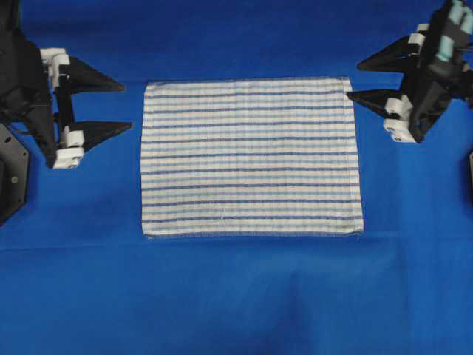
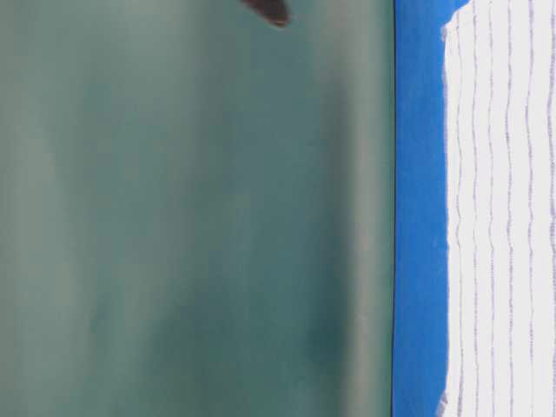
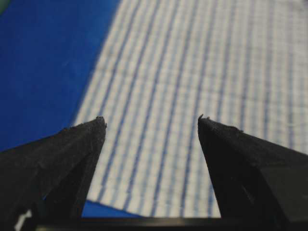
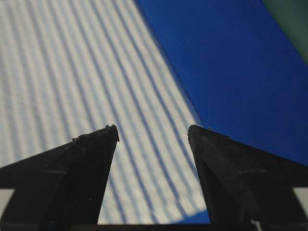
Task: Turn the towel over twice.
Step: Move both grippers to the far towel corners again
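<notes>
The towel (image 1: 250,157), white with thin dark-blue and light-blue stripes, lies flat and spread out in the middle of the blue table covering (image 1: 236,296). My left gripper (image 1: 127,106) hovers just off the towel's left edge, open and empty, its tips pointing at the cloth. Off the towel's upper right corner, my right gripper (image 1: 354,81) is open and empty too. In the left wrist view the towel (image 3: 192,86) spreads out beyond the left gripper (image 3: 151,122). The right wrist view has the towel (image 4: 82,86) beyond the right gripper (image 4: 153,131). The table-level view catches the towel's striped face along its right side.
The blue covering (image 2: 419,217) stretches around the towel on every side, with wide room in front of it. A green backdrop (image 2: 191,217) stands behind the table. The arms' black bodies (image 1: 18,111) flank the towel at both sides.
</notes>
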